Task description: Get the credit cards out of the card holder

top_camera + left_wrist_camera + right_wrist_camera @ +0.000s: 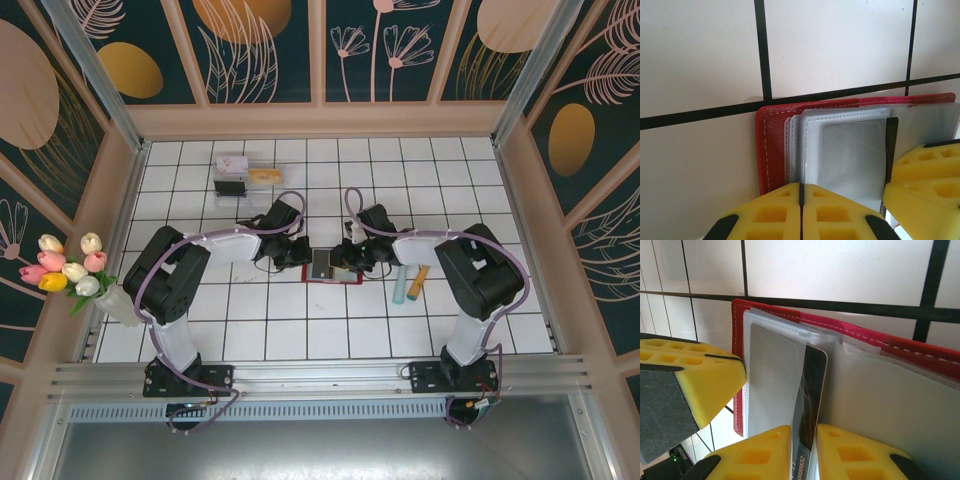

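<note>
Card holder [335,268]: laid open on the tiled table [300,330] — between both grippers.
Left gripper [801,192]: jaws pressed together at the holder's red edge.
Right gripper [804,440]: jaws narrowed onto a dark credit card [812,390].

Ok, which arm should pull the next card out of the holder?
Right: the right gripper is closing on the dark card, while the left gripper is shut at the card holder, seemingly pinning its red edge.

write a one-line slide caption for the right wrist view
Right gripper closing around a dark credit card standing between the clear sleeves of the open red card holder on the white tiled table.
</note>
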You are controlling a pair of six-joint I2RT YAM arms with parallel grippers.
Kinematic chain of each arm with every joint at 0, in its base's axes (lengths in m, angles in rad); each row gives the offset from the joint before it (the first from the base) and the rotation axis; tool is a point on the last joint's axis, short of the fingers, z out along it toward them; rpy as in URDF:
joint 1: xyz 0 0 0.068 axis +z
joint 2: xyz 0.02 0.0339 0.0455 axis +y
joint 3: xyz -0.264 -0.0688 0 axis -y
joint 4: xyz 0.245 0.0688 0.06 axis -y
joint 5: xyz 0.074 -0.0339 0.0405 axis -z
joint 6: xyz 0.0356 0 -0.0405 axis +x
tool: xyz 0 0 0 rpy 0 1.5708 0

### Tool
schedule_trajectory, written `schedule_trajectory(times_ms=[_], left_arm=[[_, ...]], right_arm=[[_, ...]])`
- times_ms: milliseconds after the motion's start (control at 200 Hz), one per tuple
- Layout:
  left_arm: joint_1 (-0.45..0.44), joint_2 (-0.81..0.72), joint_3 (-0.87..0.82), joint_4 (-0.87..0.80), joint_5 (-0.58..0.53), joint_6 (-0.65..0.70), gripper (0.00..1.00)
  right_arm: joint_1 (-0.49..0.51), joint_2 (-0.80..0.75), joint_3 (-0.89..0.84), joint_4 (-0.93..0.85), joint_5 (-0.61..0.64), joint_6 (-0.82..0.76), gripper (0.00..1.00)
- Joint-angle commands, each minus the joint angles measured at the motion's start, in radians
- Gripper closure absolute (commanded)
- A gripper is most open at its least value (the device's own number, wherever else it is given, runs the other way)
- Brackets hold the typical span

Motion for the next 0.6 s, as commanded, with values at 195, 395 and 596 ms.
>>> schedule_trajectory(times_ms=[195,395,596], left_arm=[[-0.001,0.027,-0.029,-0.029,-0.036,-0.001,0.95],[0.000,0.020,-0.029,-0.024,-0.041,-0.012,0.95],[0.001,0.009,-0.054,-0.004,-0.053,-0.034,0.99]], right_arm=[[-0.005,0.039,-0.006,0.021,-0.010,0.013,0.81],[-0.042,0.017,0.014,-0.075,0.048,-0.049,0.86],[-0.065,-0.013,0.009,-0.128,0.055,-0.077,0.88]])
